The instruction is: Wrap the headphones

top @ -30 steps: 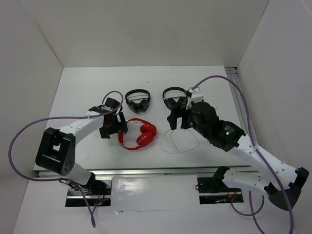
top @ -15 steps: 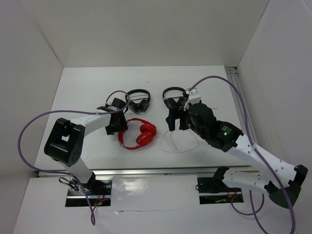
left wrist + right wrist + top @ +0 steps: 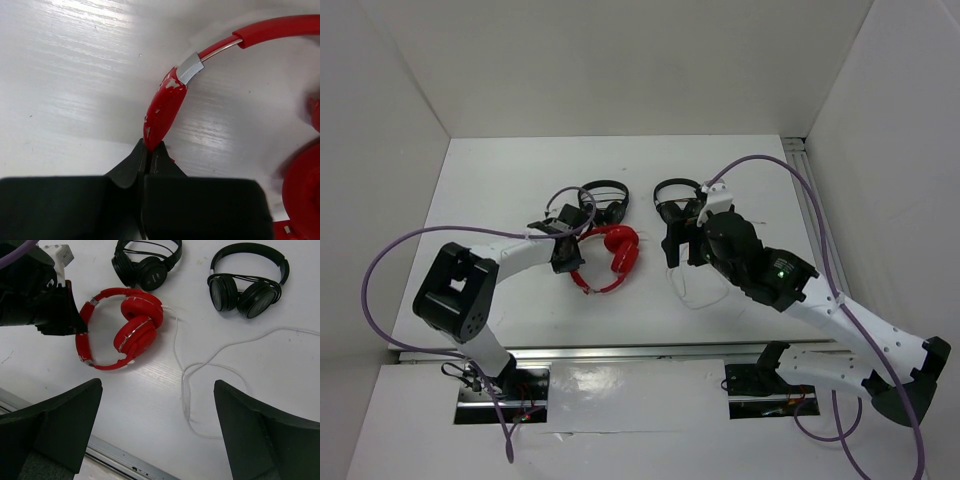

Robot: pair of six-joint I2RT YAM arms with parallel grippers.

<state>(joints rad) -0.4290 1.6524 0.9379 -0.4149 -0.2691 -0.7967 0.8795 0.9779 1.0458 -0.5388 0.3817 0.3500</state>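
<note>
The red headphones [image 3: 620,250] lie left of the table's centre, tilted up at their left side. My left gripper [image 3: 568,262] is shut on the left end of their red headband [image 3: 165,107], which is pinched between the tips [image 3: 148,148]. In the right wrist view the same headphones [image 3: 137,325] show with the left gripper [image 3: 80,330] at their left edge. Their thin white cable [image 3: 695,295] trails right in loose loops [image 3: 185,375]. My right gripper [image 3: 675,250] hovers open above the cable [image 3: 157,390], holding nothing.
Two smaller black headphones [image 3: 603,200] [image 3: 678,200] lie just behind the red pair, also seen in the right wrist view [image 3: 147,265] [image 3: 247,285]. A metal rail [image 3: 620,352] runs along the near table edge. White walls enclose the left, back and right.
My left gripper moved right to the headband and shut on it. The red headphones shifted back and right and tipped up; the cable was pulled in. The right arm barely moved.
</note>
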